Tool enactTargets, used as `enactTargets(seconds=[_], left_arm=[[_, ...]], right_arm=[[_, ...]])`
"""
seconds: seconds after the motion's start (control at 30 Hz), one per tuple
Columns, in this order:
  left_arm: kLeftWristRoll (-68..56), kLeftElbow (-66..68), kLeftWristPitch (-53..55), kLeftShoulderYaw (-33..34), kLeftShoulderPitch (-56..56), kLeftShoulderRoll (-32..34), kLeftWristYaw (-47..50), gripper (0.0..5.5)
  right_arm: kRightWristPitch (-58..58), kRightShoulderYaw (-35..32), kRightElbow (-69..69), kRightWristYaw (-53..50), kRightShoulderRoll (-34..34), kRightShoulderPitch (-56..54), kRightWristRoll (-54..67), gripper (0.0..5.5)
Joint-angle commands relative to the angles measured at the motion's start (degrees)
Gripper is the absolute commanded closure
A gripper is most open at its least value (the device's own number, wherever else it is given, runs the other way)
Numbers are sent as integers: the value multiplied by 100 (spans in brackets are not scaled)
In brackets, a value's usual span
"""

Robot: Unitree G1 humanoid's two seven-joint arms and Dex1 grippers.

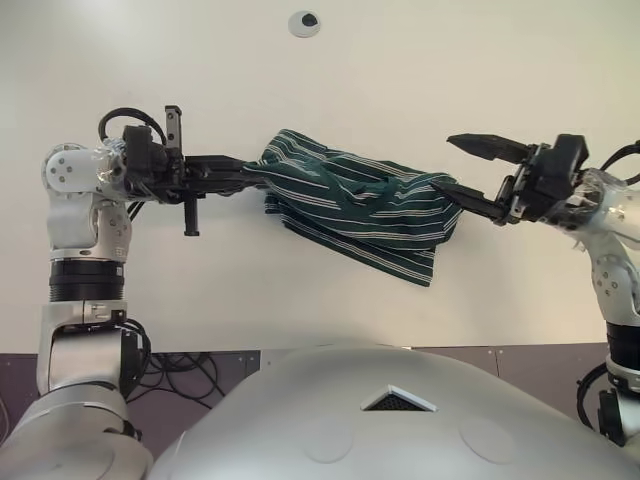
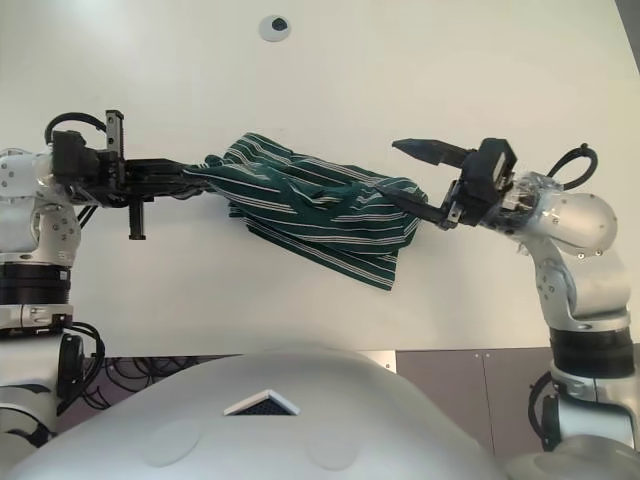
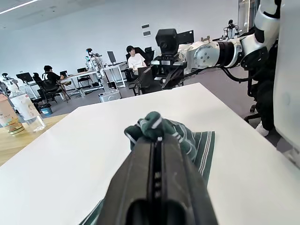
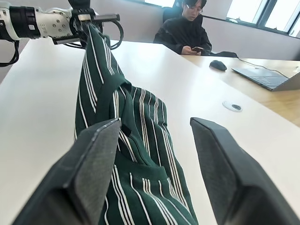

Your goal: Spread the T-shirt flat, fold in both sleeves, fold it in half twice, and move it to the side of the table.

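The green T-shirt [image 1: 350,205] with white stripes is bunched up in the middle of the white table [image 1: 300,290]. My left gripper [image 1: 250,178] is shut on its left end and holds that end raised, as the right wrist view shows [image 4: 89,33]. On the opposite side, my right gripper [image 1: 447,165] is open at the shirt's right end. Both fingers are in the air, clear of the cloth. In the right wrist view, striped cloth [image 4: 136,140] shows between the two spread fingers.
A round cable cap [image 1: 304,22] sits in the table at the far side. The table's near edge [image 1: 200,348] has cables below it. A wooden desk with a laptop [image 4: 267,77] and mouse [image 4: 218,65] adjoins the far side; bottles [image 3: 21,110] stand on another wooden surface.
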Motion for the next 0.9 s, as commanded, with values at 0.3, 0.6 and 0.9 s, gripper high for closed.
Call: enactTargets(seconds=[0.3,0.6,0.9], left_arm=[[1240,-227,-1205,-1217,781,1072,-30,546],[2123,135,-1788,-1236,693,770,243,546],[2225,76,-1769,-1246,771,797,333,546]], right_arm=[[1129,1115,2082,-421,763,-1251,-1233,275],[1494,949,2206,-297,799,-1223,-1284,275],[1821,707,1661,-109,665,-929,-1207,275]])
